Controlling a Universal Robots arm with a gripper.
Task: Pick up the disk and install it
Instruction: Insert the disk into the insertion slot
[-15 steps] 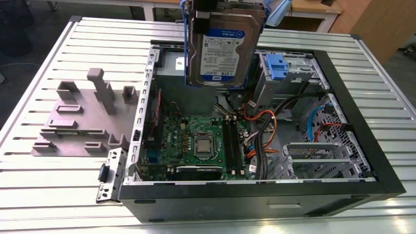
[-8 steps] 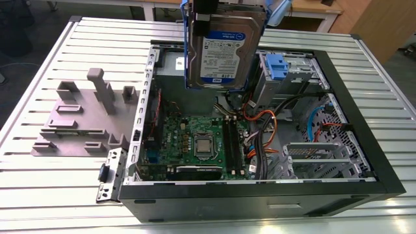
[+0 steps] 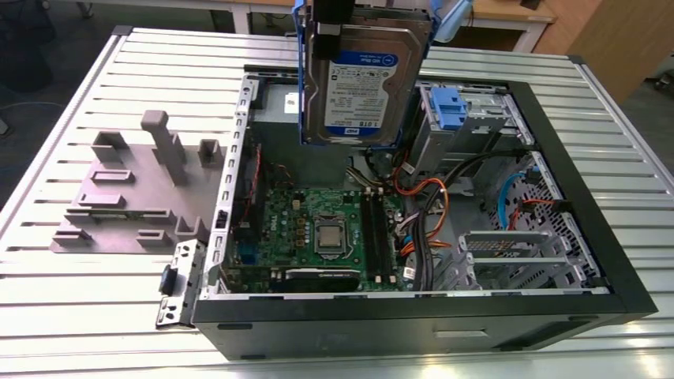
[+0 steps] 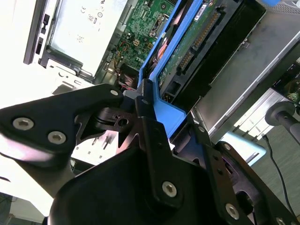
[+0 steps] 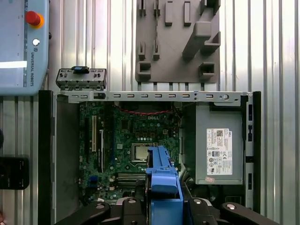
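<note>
Disk (image 3: 367, 75): one, held upright above the open computer case (image 3: 421, 312) you see in the exterior view.
Label (image 3: 356, 99): one, white and blue (facing that camera).
Gripper (image 5: 164, 199): one, pinching the disk's blue frame.
Grey fixture (image 3: 126, 197): one, beside the case.

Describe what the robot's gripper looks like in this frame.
In the second wrist view the gripper is matte black, built from flat, angular link bars hinged together, with round silver screw heads at the joints. Its jaws are narrow black bars.
</note>
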